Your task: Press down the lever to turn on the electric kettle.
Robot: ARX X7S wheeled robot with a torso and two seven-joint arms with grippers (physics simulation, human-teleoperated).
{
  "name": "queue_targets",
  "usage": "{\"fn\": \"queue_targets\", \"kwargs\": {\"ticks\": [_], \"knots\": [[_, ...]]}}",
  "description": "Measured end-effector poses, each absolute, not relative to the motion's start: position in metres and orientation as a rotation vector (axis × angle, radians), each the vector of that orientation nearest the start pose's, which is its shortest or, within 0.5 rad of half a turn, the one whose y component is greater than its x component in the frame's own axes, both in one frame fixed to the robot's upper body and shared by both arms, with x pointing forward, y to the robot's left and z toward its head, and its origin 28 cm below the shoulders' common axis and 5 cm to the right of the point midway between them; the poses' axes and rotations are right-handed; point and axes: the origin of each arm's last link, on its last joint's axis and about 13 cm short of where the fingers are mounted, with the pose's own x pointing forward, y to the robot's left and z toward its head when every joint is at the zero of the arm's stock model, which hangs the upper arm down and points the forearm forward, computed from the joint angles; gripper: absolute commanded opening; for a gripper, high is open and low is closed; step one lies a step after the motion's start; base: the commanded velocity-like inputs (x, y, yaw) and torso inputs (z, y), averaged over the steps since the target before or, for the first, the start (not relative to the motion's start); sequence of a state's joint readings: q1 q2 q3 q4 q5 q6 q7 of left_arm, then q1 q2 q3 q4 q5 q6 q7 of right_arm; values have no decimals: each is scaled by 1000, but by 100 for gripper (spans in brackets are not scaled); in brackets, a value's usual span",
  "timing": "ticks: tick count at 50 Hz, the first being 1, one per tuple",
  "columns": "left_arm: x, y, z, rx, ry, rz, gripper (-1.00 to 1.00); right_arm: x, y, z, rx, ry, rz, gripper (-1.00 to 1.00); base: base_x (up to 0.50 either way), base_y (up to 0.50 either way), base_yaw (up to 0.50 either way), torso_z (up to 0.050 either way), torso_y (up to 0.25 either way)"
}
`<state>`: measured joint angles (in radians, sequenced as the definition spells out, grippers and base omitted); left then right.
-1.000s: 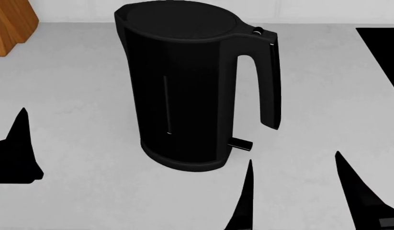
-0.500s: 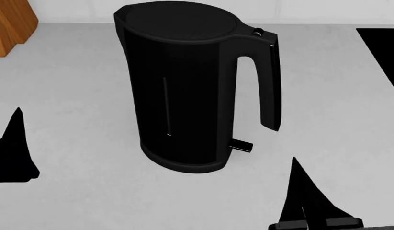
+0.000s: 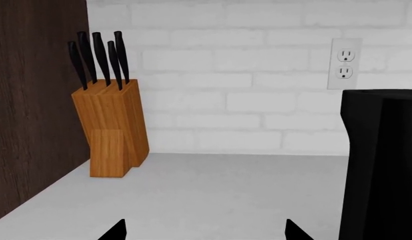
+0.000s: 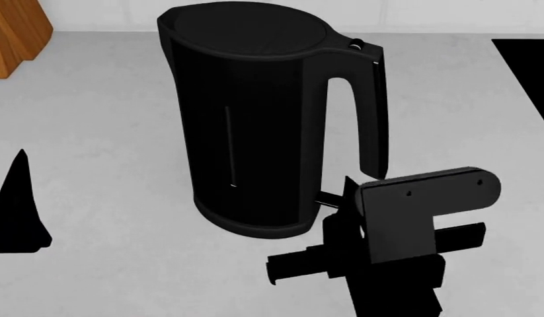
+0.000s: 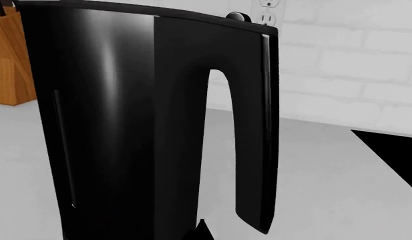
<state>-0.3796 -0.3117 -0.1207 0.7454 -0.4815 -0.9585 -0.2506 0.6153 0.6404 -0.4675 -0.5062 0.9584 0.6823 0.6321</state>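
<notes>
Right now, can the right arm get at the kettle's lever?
Probably yes. In the head view the right gripper sits right at the lever at the electric kettle's base, under the handle, with nothing between them. Contact can't be confirmed: the arm covers most of the lever.

Right hand (image 4: 346, 191) rising from view's 5 o'clock edge, closing on lever (image 4: 327, 196) at electric kettle (image 4: 254, 119) base, now covering it.
</notes>
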Motion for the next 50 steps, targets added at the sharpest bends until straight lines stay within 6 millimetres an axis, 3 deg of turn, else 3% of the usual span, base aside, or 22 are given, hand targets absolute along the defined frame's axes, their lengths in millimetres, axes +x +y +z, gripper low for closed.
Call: {"fn": "queue_targets", "kwargs": {"ticks": [22, 50], "knots": [[226, 251, 186, 0, -152, 50, 100, 277, -98, 169, -63, 131, 208, -100, 0, 0, 0, 0, 0], [227, 250, 183, 6, -146, 48, 100, 286, -103, 149, -20, 215, 196, -100, 0, 0, 0, 0, 0]]}}
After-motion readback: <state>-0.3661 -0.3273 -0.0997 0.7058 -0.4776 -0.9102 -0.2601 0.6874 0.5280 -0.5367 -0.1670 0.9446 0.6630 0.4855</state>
